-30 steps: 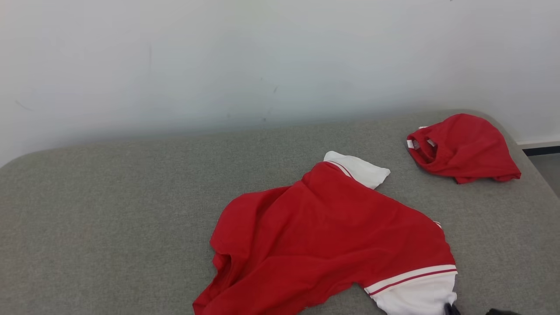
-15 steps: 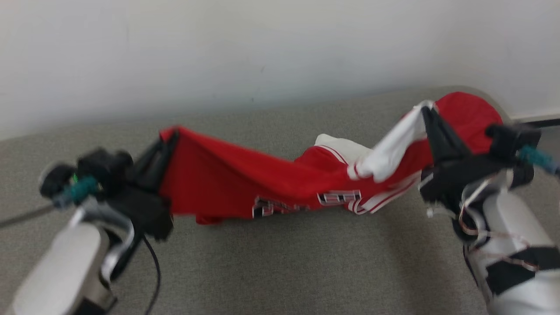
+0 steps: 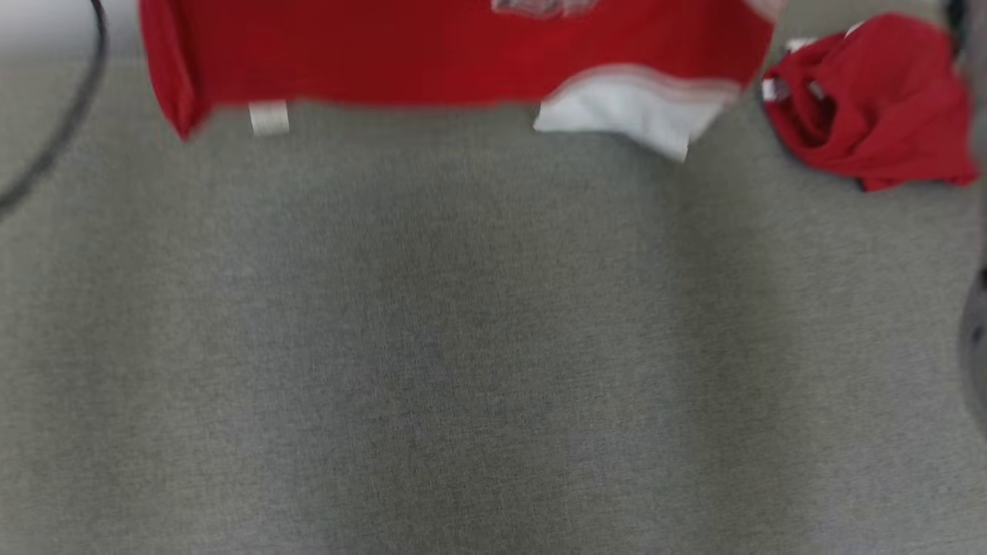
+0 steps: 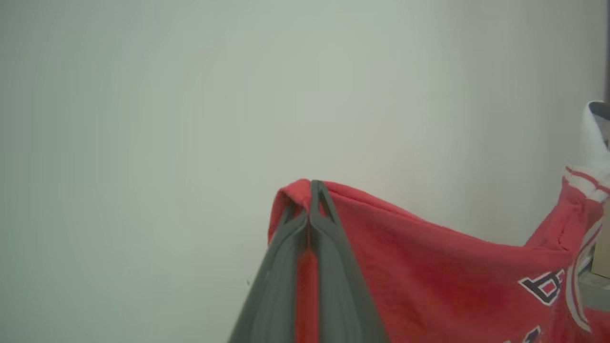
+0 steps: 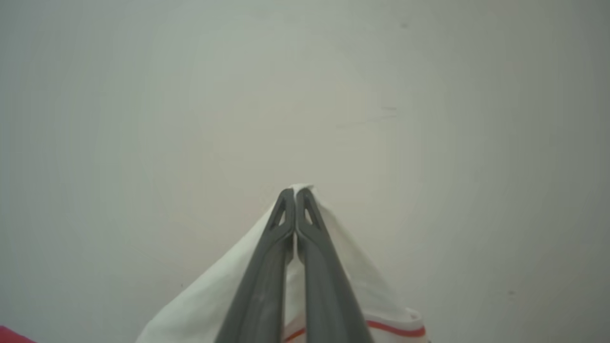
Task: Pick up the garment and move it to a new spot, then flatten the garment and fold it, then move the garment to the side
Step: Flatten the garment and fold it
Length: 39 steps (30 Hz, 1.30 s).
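Red garment [image 3: 432,54]: white hem label [image 3: 268,118] blurred; black lettering [image 4: 543,288] cropped, unreadable.

We see the red jersey [image 3: 432,54] held up and stretched wide, hanging blurred over the far side of the grey cushion [image 3: 463,347]. A white sleeve [image 3: 632,116] with red-and-white trim droops at its right end, and a small white tag [image 3: 268,118] dangles near the left. One red corner is pinched in the left gripper [image 4: 310,183], and the white sleeve's edge in the right gripper [image 5: 295,190]. Dark, white-edged lettering crosses the front.
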Tool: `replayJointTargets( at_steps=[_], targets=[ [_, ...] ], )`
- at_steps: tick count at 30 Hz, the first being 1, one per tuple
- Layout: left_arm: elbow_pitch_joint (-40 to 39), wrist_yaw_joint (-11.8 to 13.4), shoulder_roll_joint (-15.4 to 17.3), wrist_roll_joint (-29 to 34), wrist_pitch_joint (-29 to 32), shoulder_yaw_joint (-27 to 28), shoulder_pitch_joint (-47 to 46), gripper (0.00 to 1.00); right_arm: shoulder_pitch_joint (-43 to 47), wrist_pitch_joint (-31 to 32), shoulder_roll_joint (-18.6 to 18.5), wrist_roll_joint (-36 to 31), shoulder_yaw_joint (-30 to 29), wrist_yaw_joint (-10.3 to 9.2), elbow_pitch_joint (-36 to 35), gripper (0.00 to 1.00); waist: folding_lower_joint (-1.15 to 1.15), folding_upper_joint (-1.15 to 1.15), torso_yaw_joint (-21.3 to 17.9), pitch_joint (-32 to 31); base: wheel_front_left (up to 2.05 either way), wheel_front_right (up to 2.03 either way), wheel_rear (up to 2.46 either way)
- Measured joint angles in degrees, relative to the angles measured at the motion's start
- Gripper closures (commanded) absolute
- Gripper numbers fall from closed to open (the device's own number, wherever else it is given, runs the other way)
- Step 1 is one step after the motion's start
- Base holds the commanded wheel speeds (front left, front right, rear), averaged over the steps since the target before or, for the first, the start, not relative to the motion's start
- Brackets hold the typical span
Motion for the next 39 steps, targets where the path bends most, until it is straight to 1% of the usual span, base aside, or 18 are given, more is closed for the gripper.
replayJointTargets(
  at_steps=[1, 5, 7, 11, 15, 16, 19, 22, 25, 27, 30, 33, 36, 38, 39],
  targets=[
    [1.38, 0.0, -0.03, -1.27, -0.36, -0.37, -2.5, 1.0, -2.99, -0.41, 0.01, -0.87, 0.07, 0.0, 1.41, 1.0, 0.0, 0.0, 0.1, 1.14, 0.0, 0.0, 0.0],
    [6.72, 0.0, 0.43, -3.18, -2.43, -3.32, -11.0, 1.0, -12.75, -1.79, 0.65, -3.68, 0.03, 0.0, 7.25, 1.0, -0.01, 0.0, 0.68, 5.26, 0.0, 0.0, 0.0],
    [9.46, 0.0, 0.13, -6.37, -3.35, -3.76, -13.25, 1.0, -16.64, -2.57, 0.76, -5.31, 0.75, 0.0, 10.11, 1.0, 0.0, 0.0, 1.08, 6.86, 0.0, 0.0, 0.0],
    [12.05, 0.0, 0.69, -8.47, -5.52, -7.15, -17.84, 1.0, -23.1, -4.34, 0.94, -7.76, 1.69, 0.0, 14.7, 1.0, -0.01, 0.0, 2.01, 9.02, 0.0, 0.0, 0.0],
    [12.74, 0.0, 1.18, -10.04, -6.69, -12.11, -20.38, 1.0, -27.13, -5.24, 0.79, -9.23, 2.85, 0.0, 18.46, 1.0, -0.03, 0.0, 2.89, 10.17, 0.0, 0.0, 0.0],
    [12.83, -0.01, 1.2, -11.54, -7.11, -12.73, -20.72, 1.0, -27.71, -5.5, 0.74, -9.24, 3.09, 0.0, 19.18, 1.0, -0.03, 0.0, 3.0, 10.44, 0.0, 0.0, 0.0],
    [13.32, 0.0, 2.15, -13.63, -7.46, -15.93, -21.26, 1.0, -28.12, -6.01, 0.71, -9.23, 4.09, 0.0, 21.21, 1.0, -0.03, 0.0, 3.2, 11.08, 0.0, 0.0, 0.0],
    [12.89, 0.0, 2.72, -16.6, -8.6, -18.01, -21.24, 1.0, -27.83, -6.55, 0.7, -8.43, 5.88, 0.0, 21.86, 1.0, -0.02, 0.0, 3.26, 11.59, 0.0, 0.0, 0.0],
    [11.43, 0.0, 3.0, -19.34, -10.36, -20.62, -19.83, 1.0, -25.2, -7.32, 0.41, -6.41, 7.95, 0.0, 21.6, 1.0, -0.03, 0.0, 3.45, 11.53, 0.0, 0.0, 0.0],
    [9.54, 0.0, 3.74, -20.72, -11.94, -22.57, -16.88, 1.0, -21.83, -8.09, -0.37, -4.21, 9.17, 0.0, 20.68, 1.0, -0.03, 0.0, 3.54, 11.0, 0.0, 0.0, 0.0],
    [7.04, 0.0, 4.86, -23.28, -14.16, -24.16, -10.72, 1.0, -14.67, -9.29, -1.74, 0.26, 11.01, 0.0, 17.51, 1.0, -0.02, 0.0, 3.68, 9.48, 0.0, 0.0, 0.0],
    [3.8, 0.0, 6.09, -24.97, -15.44, -24.63, -4.17, 1.0, -5.7, -10.37, -2.82, 5.25, 13.05, 0.0, 12.33, 1.0, -0.04, -0.02, 3.68, 7.38, 0.0, 0.0, 0.0],
    [0.57, 0.0, 6.13, -25.47, -15.95, -23.7, 3.93, 1.0, 5.4, -10.42, -5.37, 9.28, 15.45, 0.0, 6.13, 1.0, -0.05, -0.02, 3.68, 5.01, 0.0, 0.0, 0.0],
    [-2.26, 0.22, 5.84, -24.99, -16.05, -21.38, 10.29, 1.0, 13.3, -10.2, -7.98, 11.77, 16.12, 0.0, 1.7, 1.0, -0.04, -0.02, 3.73, 3.29, 0.0, 0.0, 0.0],
    [-3.96, 1.1, 5.66, -24.13, -16.04, -19.35, 13.83, 1.0, 17.2, -9.92, -9.14, 12.66, 16.39, 0.0, -0.7, 1.0, -0.04, -0.02, 3.76, 2.42, 0.0, 0.0, 0.0]
  ],
)
